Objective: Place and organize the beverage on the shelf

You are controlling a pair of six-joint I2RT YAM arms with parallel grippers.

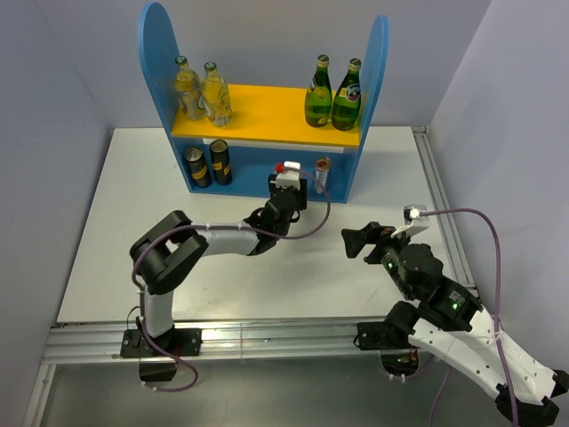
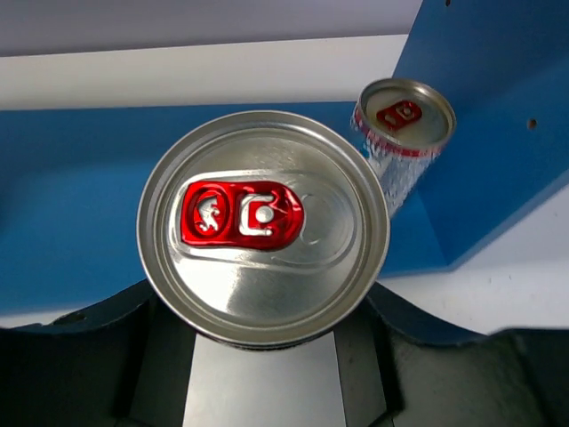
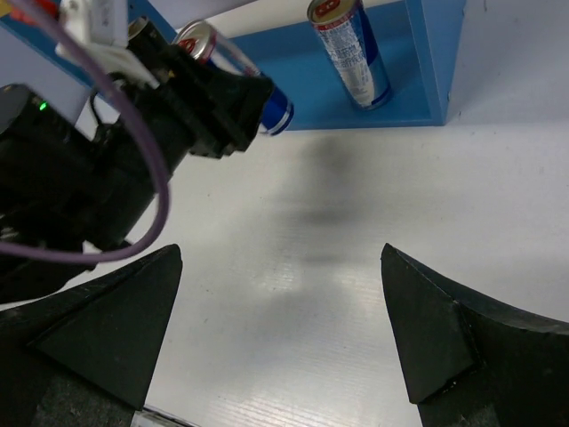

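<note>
The left gripper [image 1: 290,190] has its fingers [image 2: 105,313] closed around a slim silver can with a red tab [image 2: 263,227], at the front of the lower level of the blue shelf with a yellow upper board [image 1: 267,112]. It is not clear whether the held can touches the shelf floor. A second silver can [image 2: 404,116] stands just beside it, near the right panel. Two dark black-gold cans [image 1: 208,164] stand at the lower left, and two pale-yellow glass bottles [image 1: 203,89] stand above them. The right gripper [image 3: 280,258] hovers over the white table [image 1: 107,231] with its fingers spread and nothing between them.
</note>
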